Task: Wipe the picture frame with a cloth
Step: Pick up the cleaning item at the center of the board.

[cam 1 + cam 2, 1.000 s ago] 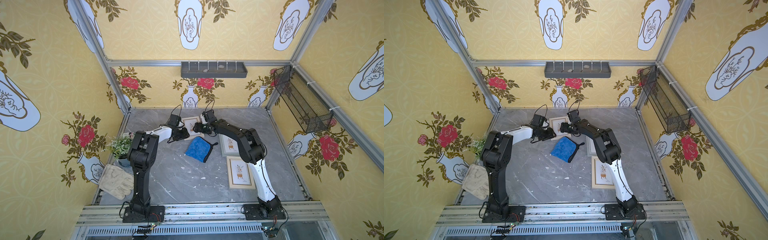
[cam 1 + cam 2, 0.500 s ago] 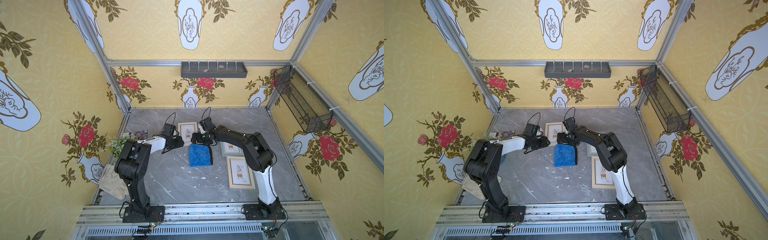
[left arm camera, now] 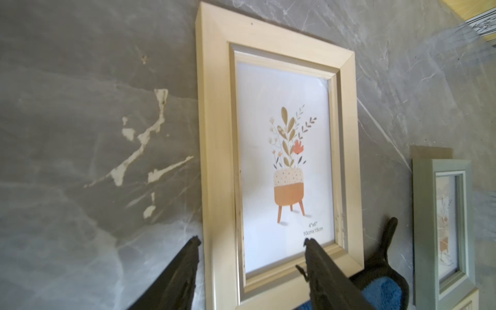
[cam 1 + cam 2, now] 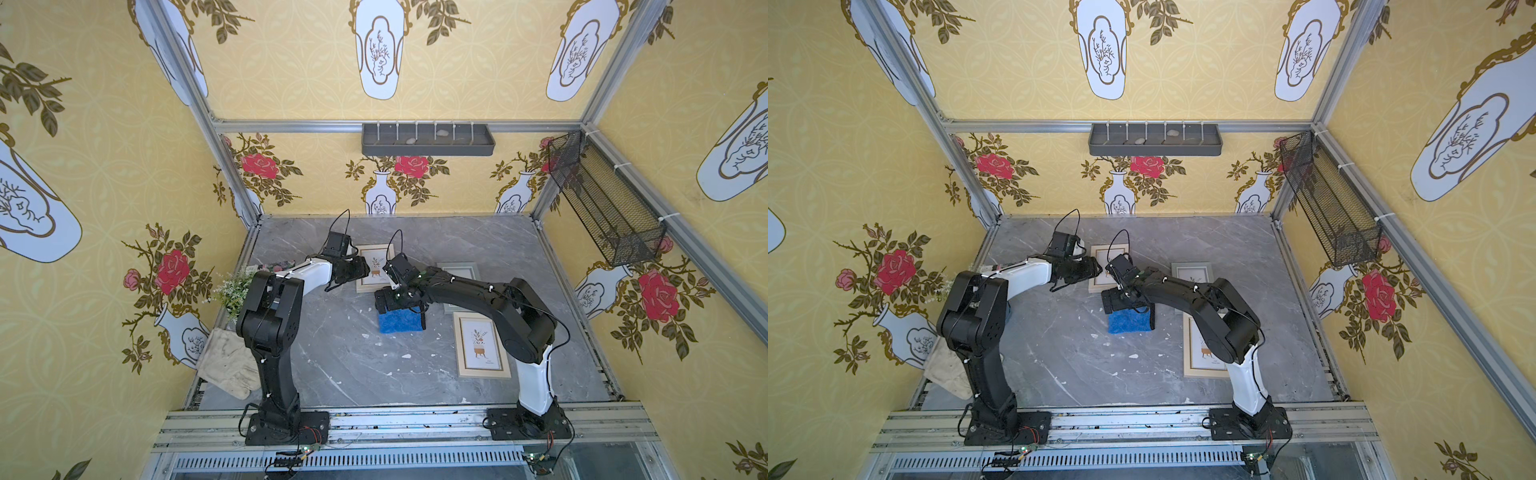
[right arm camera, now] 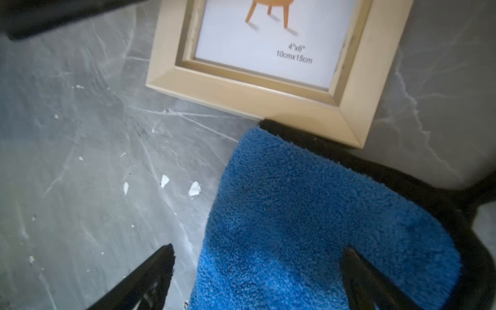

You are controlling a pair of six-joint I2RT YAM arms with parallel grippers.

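Note:
A light-wood picture frame (image 4: 376, 266) (image 4: 1102, 268) with a potted-plant print lies flat at the back of the table. The bright-blue cloth (image 4: 401, 322) (image 4: 1128, 323) lies on the table just in front of it. In the right wrist view the cloth's (image 5: 308, 214) black trim touches the frame's (image 5: 268, 88) near corner. My left gripper (image 4: 366, 267) (image 3: 251, 241) is open over the frame's (image 3: 281, 161) lower left corner, one finger beside the frame and one above the glass. My right gripper (image 4: 382, 305) (image 5: 257, 249) hangs open over the cloth's left edge, holding nothing.
A grey-green frame (image 4: 459, 272) (image 3: 442, 222) and another light-wood frame (image 4: 482, 349) lie to the right. An off-white glove (image 4: 226, 361) and a small plant (image 4: 235, 286) sit at the left edge. A wire basket (image 4: 602, 203) and a grey shelf (image 4: 428, 139) hang on the walls.
The cloth swung from a slanted pose to lying square on the table. My right gripper drew back toward the front over it and opened wide. My left gripper opened further by the frame.

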